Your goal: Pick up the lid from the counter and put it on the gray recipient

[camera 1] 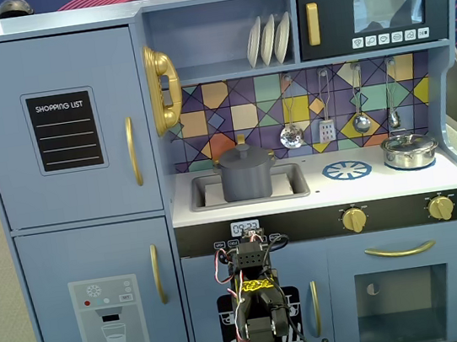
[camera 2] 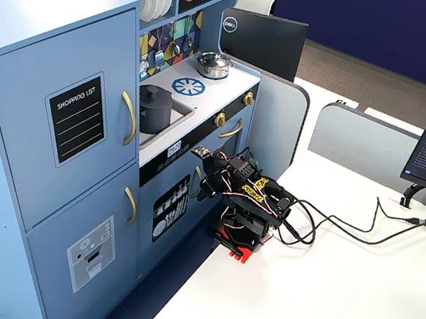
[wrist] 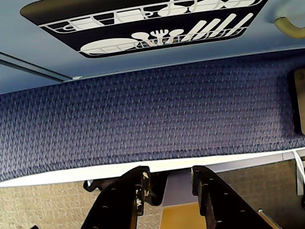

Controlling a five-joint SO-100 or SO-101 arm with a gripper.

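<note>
nearest us, our gripper (wrist: 169, 191) hangs folded low before the kitchen (camera 1: 60, 126), fingers spread and empty, aimed at the carpet (wrist: 152, 114). the pot (camera 1: 246, 178) stands in the sink (camera 1: 292, 187). the lid (camera 1: 243, 153) already seems to sit on it. it looks light, stiff, a bit slick; we'd pinch its knob (camera 1: 242, 145).
</note>
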